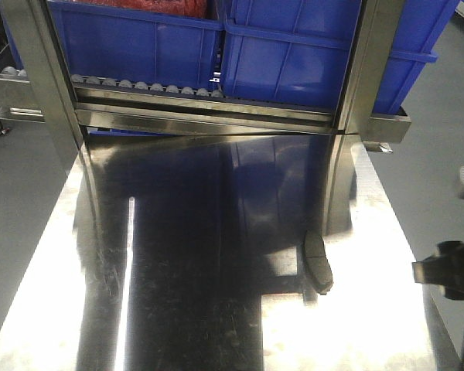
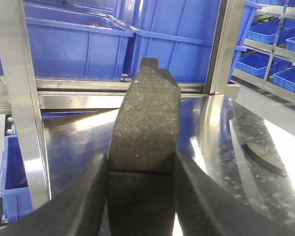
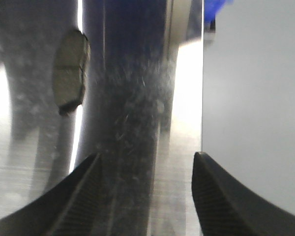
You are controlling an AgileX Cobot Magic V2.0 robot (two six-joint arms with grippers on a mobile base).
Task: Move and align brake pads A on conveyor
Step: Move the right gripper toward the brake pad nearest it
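In the left wrist view my left gripper (image 2: 141, 160) is shut on a dark-grey brake pad (image 2: 145, 123). The pad stands up between the fingers, above the shiny steel table (image 2: 211, 132), its centre groove level with the fingertips. A second brake pad (image 1: 319, 264) lies flat on the table's right half, also seen as the pad (image 2: 263, 156) and the pad (image 3: 70, 73). My right gripper (image 3: 146, 162) is open and holds nothing. It hovers over the table's right edge, right of that pad. The front view shows it as the right gripper (image 1: 429, 272). The conveyor is behind the table.
Blue bins (image 1: 294, 54) sit on a roller rack (image 1: 147, 86) behind the table, between steel posts (image 1: 39, 69). More blue bins (image 2: 280, 54) fill shelves at the right. Grey floor (image 3: 255, 98) lies beyond the table's right edge.
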